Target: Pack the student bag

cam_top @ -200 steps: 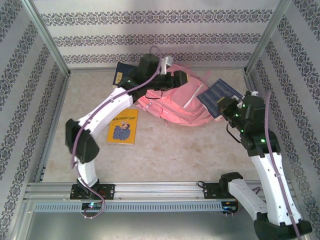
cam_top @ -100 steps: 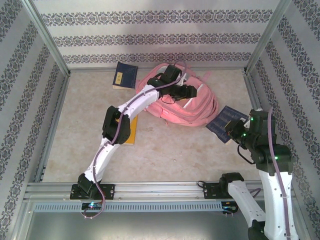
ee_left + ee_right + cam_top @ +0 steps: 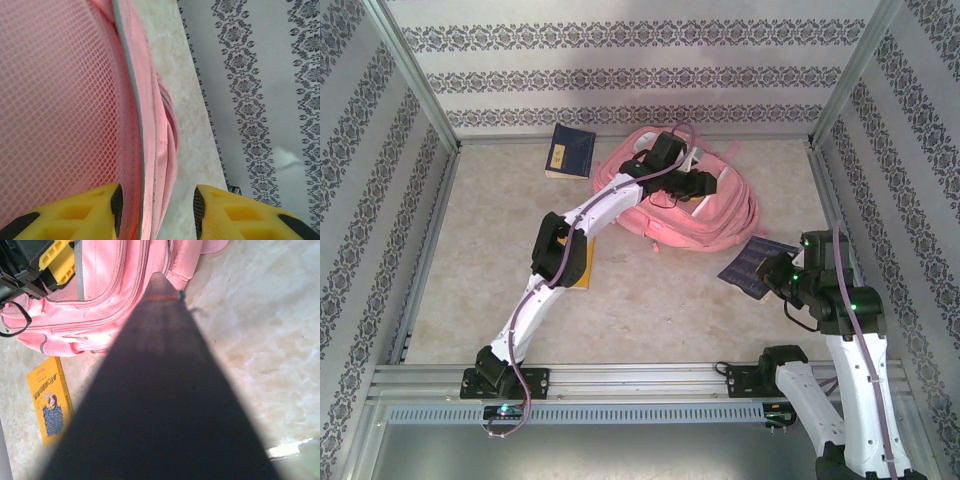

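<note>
**Overhead view.** The student bag lies flat at the far middle of the worktop. The left pincer sits over the bag's upper face. The right pincer stands off the bag's near right corner, pressed together on one edge of a dark book. That book is just beside the bag and apart from it. A blue book lies off the bag's far left corner.

**Left wrist view.** This view gives the grip detail. The yellow fingers of the left pincer stand spread, straddling the bag's grey-piped edge. A pink mesh panel lies against one finger. Bare worktop shows between the fabric and the other finger, so nothing is pinched.

**Right wrist view.** The dark book runs out with its far corner toward the bag. A yellow book lies on the worktop at the bag's near left side.

**Contents.** The bag's interior is hidden, so what it holds cannot be told.
</note>
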Controlling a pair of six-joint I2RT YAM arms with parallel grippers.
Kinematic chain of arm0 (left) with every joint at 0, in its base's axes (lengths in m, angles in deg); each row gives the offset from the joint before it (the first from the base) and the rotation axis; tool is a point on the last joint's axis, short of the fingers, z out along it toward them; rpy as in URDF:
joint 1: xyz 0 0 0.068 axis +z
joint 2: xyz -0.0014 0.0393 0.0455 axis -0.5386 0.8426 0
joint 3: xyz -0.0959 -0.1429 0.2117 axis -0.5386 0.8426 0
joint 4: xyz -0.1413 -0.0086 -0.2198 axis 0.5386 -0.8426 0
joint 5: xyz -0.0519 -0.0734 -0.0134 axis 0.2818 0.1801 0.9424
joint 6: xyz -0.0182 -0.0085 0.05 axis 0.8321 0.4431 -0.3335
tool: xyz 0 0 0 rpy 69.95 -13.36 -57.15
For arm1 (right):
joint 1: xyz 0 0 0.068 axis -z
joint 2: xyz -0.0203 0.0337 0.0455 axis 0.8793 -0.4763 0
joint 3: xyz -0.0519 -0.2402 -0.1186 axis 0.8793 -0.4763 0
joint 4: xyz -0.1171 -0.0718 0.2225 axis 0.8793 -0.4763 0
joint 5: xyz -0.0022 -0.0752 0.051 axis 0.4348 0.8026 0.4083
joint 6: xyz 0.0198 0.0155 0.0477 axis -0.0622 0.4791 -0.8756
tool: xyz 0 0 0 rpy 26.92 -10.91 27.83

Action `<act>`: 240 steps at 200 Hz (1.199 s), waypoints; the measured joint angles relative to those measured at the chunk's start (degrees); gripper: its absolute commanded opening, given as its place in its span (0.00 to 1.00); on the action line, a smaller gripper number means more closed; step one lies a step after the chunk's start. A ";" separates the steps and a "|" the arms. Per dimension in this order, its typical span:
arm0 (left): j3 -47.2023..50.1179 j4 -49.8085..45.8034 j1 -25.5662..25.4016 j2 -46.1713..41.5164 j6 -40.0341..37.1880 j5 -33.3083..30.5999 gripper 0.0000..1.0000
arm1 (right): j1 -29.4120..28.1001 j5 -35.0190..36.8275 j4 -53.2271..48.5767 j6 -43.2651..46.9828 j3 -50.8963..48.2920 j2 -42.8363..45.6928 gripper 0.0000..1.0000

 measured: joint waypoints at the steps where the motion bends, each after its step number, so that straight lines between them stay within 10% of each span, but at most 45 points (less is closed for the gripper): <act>1: -0.09 0.00 0.00 0.07 0.00 0.02 0.43 | 0.00 0.00 0.04 -0.04 -0.07 0.02 0.00; 38: -2.97 3.54 -0.44 4.33 2.69 1.95 0.41 | 0.00 -0.46 0.52 -0.85 -2.08 2.40 0.00; 87: -4.83 3.02 -0.66 6.45 2.01 1.90 0.00 | 0.00 -0.37 0.33 -1.42 -3.41 4.26 0.00; 199: 24.24 -8.13 -1.03 -17.94 -8.94 1.18 0.00 | 0.00 11.52 -3.39 3.13 0.94 4.33 0.00; 240: 32.89 -16.20 -1.33 -25.79 -17.86 3.28 0.27 | 0.00 10.86 -1.68 3.06 -1.46 4.33 0.00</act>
